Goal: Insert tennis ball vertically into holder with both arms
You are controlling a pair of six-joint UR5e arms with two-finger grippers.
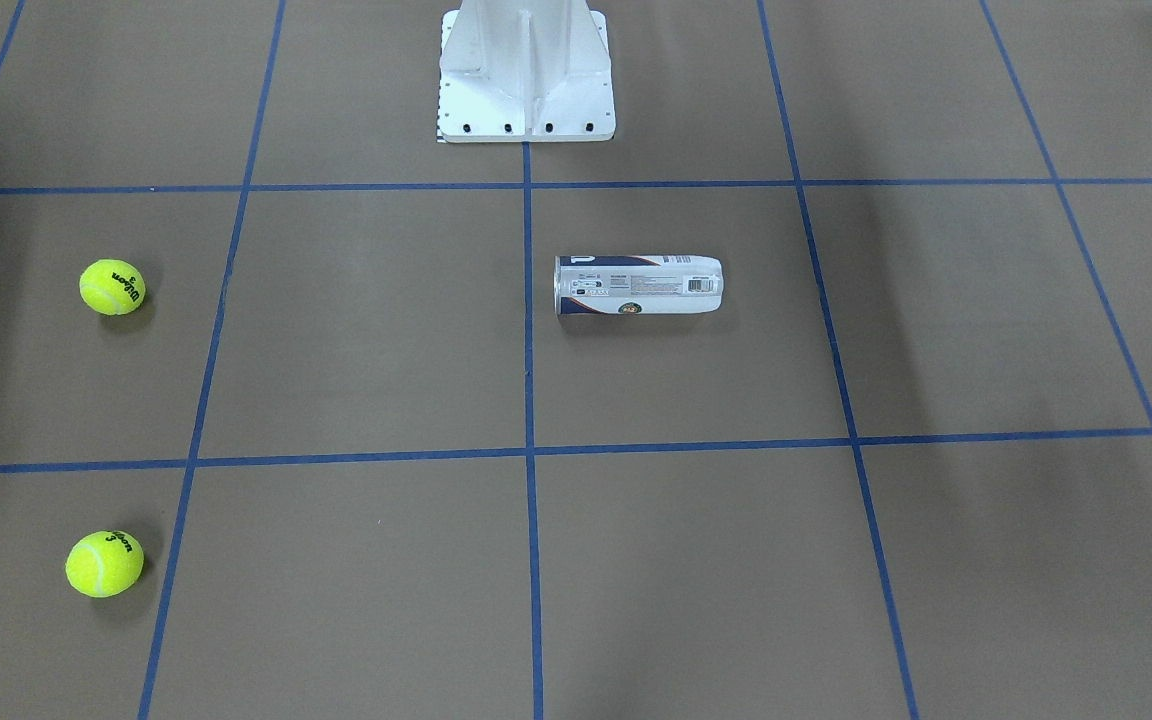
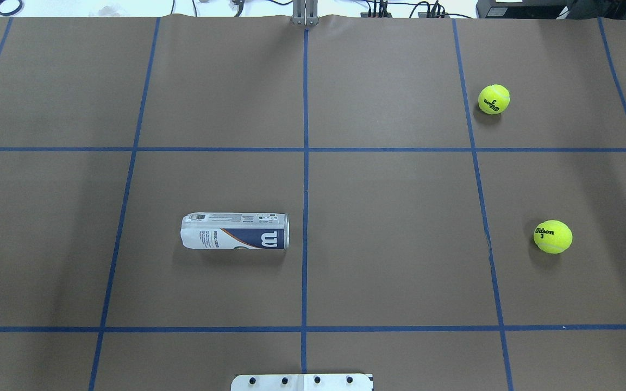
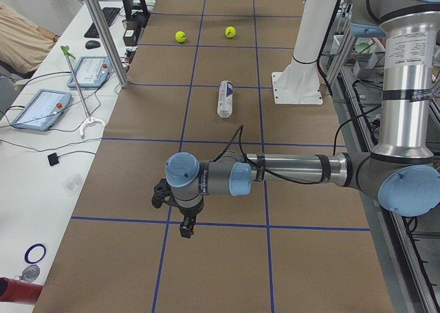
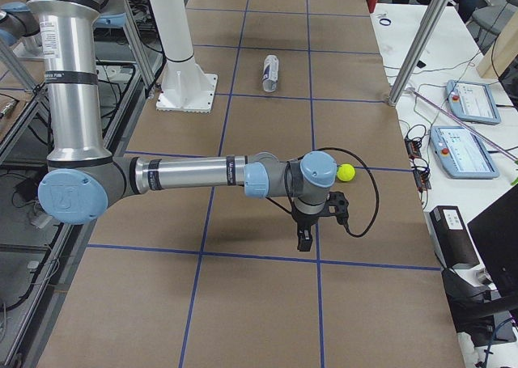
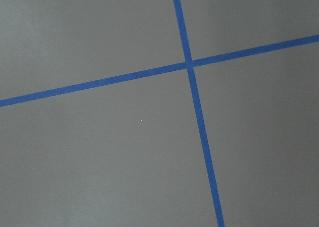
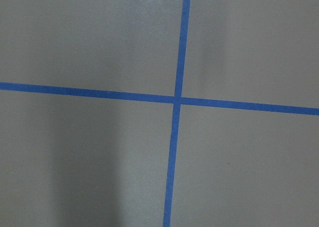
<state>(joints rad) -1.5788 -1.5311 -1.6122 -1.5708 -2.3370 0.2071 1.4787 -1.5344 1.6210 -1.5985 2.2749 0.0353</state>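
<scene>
The holder (image 2: 235, 231) is a clear can with a white and navy label. It lies on its side near the table's middle, also in the front view (image 1: 638, 286) and both side views (image 3: 225, 98) (image 4: 271, 72). Two yellow tennis balls (image 2: 494, 99) (image 2: 552, 237) rest on the robot's right half (image 1: 112, 287) (image 1: 104, 563). My left gripper (image 3: 185, 227) hangs over the table's left end, far from the holder. My right gripper (image 4: 304, 240) hangs over the right end, near one ball (image 4: 346, 172). I cannot tell whether either is open or shut. Both wrist views show only brown paper and blue tape.
The white pedestal base (image 1: 526, 80) stands at the robot's edge of the table (image 2: 302, 382). Blue tape lines grid the brown surface. Side benches hold tablets (image 3: 41, 109) (image 4: 465, 151) and cables, and metal posts (image 3: 103, 31) (image 4: 421, 44) rise at the far table edge.
</scene>
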